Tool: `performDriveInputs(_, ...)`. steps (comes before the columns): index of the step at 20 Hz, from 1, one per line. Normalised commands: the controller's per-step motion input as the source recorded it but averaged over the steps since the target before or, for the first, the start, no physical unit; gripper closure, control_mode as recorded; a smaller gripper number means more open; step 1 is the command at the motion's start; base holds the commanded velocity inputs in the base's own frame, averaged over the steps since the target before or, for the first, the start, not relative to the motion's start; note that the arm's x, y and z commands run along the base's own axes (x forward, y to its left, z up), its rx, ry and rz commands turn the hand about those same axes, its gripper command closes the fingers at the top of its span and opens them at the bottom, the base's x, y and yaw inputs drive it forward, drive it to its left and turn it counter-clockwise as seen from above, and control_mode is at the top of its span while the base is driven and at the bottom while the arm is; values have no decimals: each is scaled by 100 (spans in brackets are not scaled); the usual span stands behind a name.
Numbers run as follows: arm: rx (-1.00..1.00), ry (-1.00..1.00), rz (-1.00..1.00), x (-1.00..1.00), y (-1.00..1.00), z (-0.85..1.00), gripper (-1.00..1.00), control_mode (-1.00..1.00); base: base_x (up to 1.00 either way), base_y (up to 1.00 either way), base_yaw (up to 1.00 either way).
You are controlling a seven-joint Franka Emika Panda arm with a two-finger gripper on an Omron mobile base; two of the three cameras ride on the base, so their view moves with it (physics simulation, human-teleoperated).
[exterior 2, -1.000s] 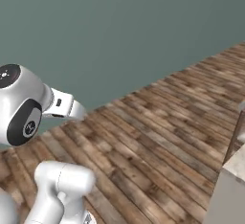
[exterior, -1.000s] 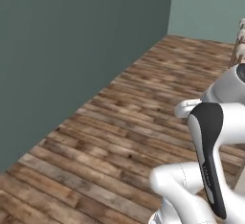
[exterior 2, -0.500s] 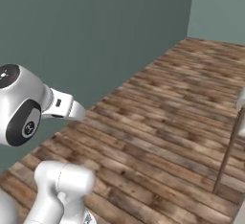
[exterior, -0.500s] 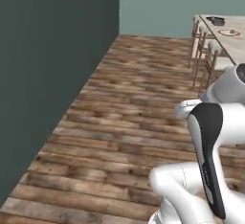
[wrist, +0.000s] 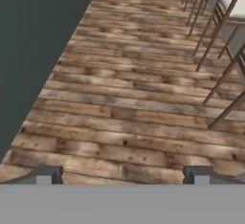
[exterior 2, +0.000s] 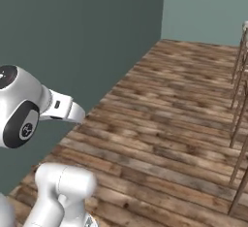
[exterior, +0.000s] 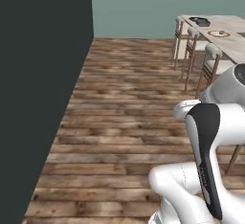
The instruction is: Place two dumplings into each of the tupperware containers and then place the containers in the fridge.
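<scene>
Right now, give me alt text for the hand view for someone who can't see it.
The open gripper, holding nothing, looks down over a bare wooden floor. A dark wall runs along the left, and the legs of stools stand at the upper right.
</scene>
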Motion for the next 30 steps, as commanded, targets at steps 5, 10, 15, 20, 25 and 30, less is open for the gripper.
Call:
performDriveInputs(5,0,0,0,0,0,0,-100,100,100,17,-31)
performDriveInputs(10,0,0,0,0,0,0,-100,100,100,58,-32)
performDriveInputs(15,0,0,0,0,0,0,-100,100,100,95,-24)
performDriveInputs(20,0,0,0,0,0,0,-100,100,100,52,-26)
performDriveInputs(25,0,0,0,0,0,0,-100,100,100,77,-57)
performDriveInputs(30,0,0,0,0,0,0,-100,100,100,95,-59)
